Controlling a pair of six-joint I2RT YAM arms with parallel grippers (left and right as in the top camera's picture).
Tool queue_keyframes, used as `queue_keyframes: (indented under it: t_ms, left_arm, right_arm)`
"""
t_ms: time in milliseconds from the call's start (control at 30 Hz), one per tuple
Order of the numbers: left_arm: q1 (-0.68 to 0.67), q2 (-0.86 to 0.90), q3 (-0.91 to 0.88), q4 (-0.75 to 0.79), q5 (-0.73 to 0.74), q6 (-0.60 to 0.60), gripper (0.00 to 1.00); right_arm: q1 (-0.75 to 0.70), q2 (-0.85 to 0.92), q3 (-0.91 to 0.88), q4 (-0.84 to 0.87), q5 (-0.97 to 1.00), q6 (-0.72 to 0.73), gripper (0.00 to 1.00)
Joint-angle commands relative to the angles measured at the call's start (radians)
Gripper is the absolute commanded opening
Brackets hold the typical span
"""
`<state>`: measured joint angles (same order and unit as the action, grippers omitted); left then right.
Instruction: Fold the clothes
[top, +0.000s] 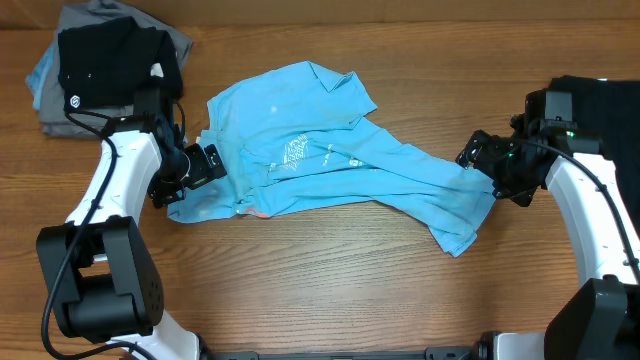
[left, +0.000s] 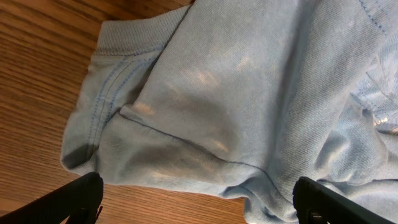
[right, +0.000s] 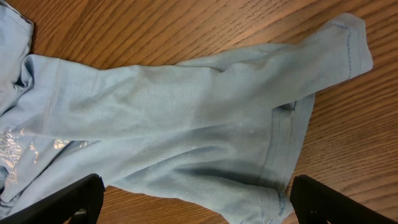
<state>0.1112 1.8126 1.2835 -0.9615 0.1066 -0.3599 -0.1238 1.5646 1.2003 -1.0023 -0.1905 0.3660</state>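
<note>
Brown wooden table (top: 330, 290) carries the crumpled light blue cotton T-shirt with white lettering (top: 330, 170) at centre. Left gripper (top: 212, 165) at its left edge and right gripper (top: 468, 157) at its right end gape wide, holding nothing. Risk: closing on overlapped folds would pinch several layers, leaving it bunched.

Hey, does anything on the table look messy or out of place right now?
Yes: the light blue T-shirt lies crumpled and twisted across the table, one end trailing toward the right gripper.
</note>
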Motion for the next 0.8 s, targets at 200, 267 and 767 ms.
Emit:
queue_keyframes:
  t_ms: [200,267,767]
  left_arm:
    - [0.0,0.011,-0.003,-0.004,-0.01,0.021,1.0]
    - [0.0,0.011,-0.003,-0.016,-0.01,0.024,1.0]
    - [0.0,-0.05,0.059,-0.142,-0.111,0.146,0.98]
  right_arm:
    - [0.002,0.001,-0.005,0.006,0.01,0.004,1.0]
    - [0.002,0.001,-0.005,0.007,0.01,0.004,1.0]
    - [0.002,0.001,-0.005,0.396,0.017,0.005,1.0]
